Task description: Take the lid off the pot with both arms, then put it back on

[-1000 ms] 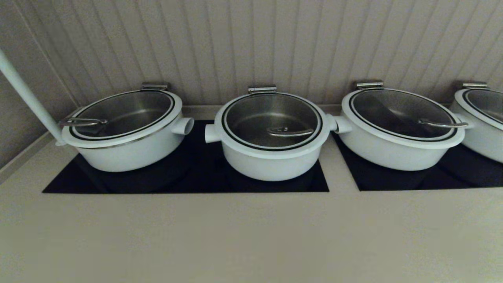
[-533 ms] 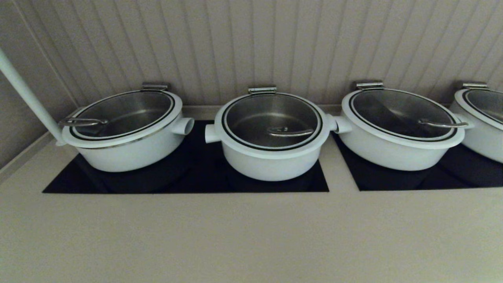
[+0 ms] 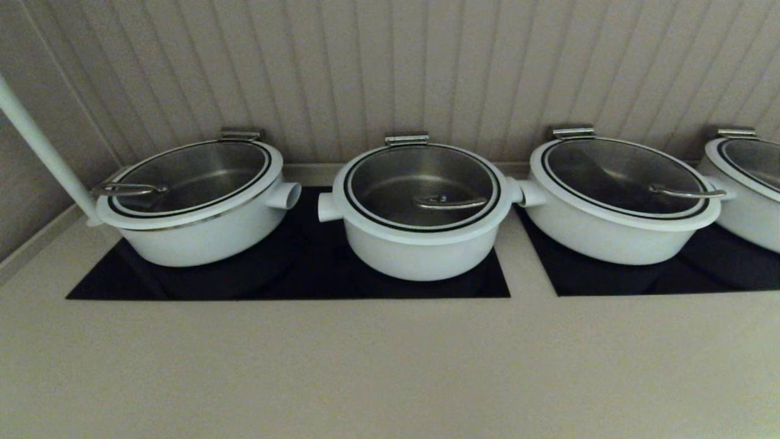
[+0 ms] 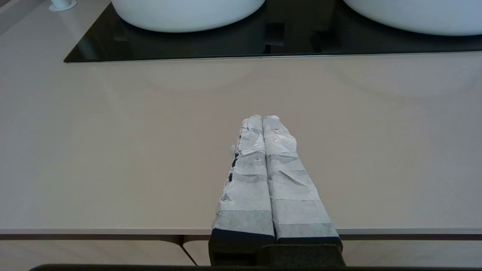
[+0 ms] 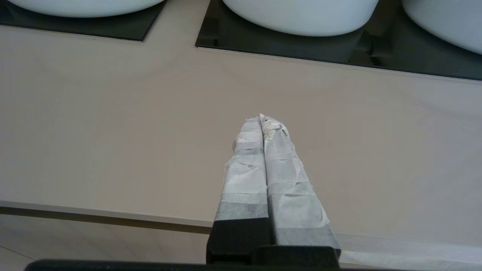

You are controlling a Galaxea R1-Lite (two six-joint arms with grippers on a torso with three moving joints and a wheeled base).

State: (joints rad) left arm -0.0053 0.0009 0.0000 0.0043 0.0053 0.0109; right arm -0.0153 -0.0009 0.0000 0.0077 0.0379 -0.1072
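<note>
While closed, lid: glass, white rim, steel bar handle.

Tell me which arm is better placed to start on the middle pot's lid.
Neither clearly. The left gripper and right gripper are both shut, hanging over the bare counter short of the pots. The lid sits closed on the pot, its handle slightly right of centre, faintly favouring the right.

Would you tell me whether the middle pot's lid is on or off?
On: the lid sits flat on the pot, white rim flush all round.
</note>
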